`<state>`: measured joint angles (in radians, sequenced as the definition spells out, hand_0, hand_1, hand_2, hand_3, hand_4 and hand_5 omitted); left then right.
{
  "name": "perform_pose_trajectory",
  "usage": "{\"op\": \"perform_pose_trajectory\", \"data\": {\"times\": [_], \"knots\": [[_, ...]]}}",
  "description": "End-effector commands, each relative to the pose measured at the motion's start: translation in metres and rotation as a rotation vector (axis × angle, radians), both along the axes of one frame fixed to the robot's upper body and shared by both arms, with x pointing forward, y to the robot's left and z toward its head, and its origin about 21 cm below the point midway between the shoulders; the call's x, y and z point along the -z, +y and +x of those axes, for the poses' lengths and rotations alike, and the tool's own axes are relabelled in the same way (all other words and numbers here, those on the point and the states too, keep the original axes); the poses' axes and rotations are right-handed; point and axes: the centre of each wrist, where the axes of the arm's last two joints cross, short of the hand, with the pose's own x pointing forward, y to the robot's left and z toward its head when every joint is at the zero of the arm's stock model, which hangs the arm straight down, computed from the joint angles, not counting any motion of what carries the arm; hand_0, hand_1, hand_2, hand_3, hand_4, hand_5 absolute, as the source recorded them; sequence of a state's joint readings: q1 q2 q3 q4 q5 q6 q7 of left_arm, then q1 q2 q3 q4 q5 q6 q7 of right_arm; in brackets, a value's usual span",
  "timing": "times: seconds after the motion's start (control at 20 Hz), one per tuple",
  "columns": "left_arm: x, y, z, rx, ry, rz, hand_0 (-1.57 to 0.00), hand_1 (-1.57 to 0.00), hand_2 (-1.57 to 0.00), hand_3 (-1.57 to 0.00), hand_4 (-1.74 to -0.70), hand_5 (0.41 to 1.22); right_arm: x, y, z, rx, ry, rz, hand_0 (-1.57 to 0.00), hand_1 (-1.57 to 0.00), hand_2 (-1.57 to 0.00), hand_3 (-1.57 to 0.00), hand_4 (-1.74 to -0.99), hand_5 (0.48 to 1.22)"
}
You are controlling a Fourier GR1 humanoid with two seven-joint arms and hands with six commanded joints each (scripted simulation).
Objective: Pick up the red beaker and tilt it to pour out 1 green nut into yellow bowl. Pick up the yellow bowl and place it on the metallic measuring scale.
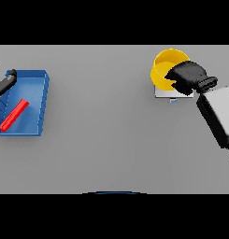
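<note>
Surface (111, 140), grey and wide, fills the view from near edge to far edge. At its left side sits a blue tray (41, 77), and inside it lies a red bar-like piece (14, 115), slanting from near-left to far-right; whether this is the red beaker on its side cannot be told. At the far-left corner of the tray a dark robot hand, the left one (8, 79), shows only in part, and whether its fingers are curled or straight cannot be told.

Far right, the white forearm of the right arm runs from the near-right edge up to the right robot hand (188, 77). This hand wraps the right wall of the yellow bowl (165, 65), fingers curled over the rim, so it is holding the bowl. The bowl lies directly to the left of the palm, in contact with it.

Under and just nearer than the bowl shows the pale metallic measuring scale (163, 93), partly covered by bowl and hand. Bowl appears to rest on or barely above the scale; contact cannot be confirmed. No green nut can be made out. By this judgement the placing step is nearly done, and the coming move is a release.
</note>
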<state>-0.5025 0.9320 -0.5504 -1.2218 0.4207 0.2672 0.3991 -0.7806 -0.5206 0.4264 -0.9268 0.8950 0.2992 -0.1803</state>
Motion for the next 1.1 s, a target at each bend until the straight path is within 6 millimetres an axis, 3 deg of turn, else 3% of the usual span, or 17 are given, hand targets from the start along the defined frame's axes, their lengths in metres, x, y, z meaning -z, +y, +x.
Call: {"op": "perform_pose_trajectory", "data": {"times": [0.0, 0.4, 0.6, 0.7, 0.75, 0.8, 0.9, 1.05], "knots": [[0.000, 0.003, 0.000, -0.008, 0.004, 0.004, 0.00, 0.00, 0.00, 0.00, -0.72, 0.725, -0.001, -0.004, 0.003, 0.007, 0.000, 0.011, -1.57, -1.57, -1.50, -1.17, -1.741, 1.221], [0.000, 0.001, 0.004, -0.012, 0.005, 0.003, 0.00, 0.00, 0.00, 0.00, -0.73, 0.710, 0.019, -0.021, 0.015, 0.095, 0.062, 0.053, -1.56, -1.57, -1.41, -1.37, -1.741, 1.221], [-0.001, 0.004, 0.003, -0.010, 0.007, 0.003, 0.00, 0.00, 0.00, 0.00, -0.73, 0.712, 0.026, -0.016, 0.018, 0.113, 0.102, 0.066, -1.42, -1.57, -1.36, -1.49, -1.741, 1.221], [-0.003, 0.003, 0.005, -0.010, 0.010, 0.003, 0.00, 0.00, 0.00, 0.00, -0.73, 0.715, 0.027, -0.019, 0.019, 0.116, 0.114, 0.065, -1.40, -1.57, -1.39, -1.36, -1.741, 1.221], [0.001, 0.002, 0.004, -0.010, 0.015, -0.003, 0.00, 0.00, 0.00, 0.00, -0.73, 0.717, 0.028, -0.018, 0.019, 0.122, 0.116, 0.072, -1.33, -1.46, -1.42, -1.20, -1.741, 1.221], [0.003, 0.000, 0.005, -0.012, 0.015, -0.004, 0.00, 0.00, 0.00, 0.00, -0.73, 0.720, 0.027, -0.019, 0.019, 0.121, 0.125, 0.081, -1.13, -1.32, -1.33, -1.06, -1.701, 1.221], [0.002, 0.002, 0.006, -0.009, 0.014, -0.002, 0.00, 0.00, 0.00, 0.00, -0.73, 0.728, 0.027, -0.026, 0.019, 0.139, 0.138, 0.098, -0.72, -0.98, -1.04, -0.83, -1.619, 1.072], [0.002, 0.004, 0.004, -0.007, 0.013, -0.002, 0.00, 0.00, 0.00, 0.00, -0.73, 0.717, 0.026, -0.028, 0.020, 0.145, 0.164, 0.078, -0.37, -0.58, -0.69, -0.61, -1.539, 0.933]]}}
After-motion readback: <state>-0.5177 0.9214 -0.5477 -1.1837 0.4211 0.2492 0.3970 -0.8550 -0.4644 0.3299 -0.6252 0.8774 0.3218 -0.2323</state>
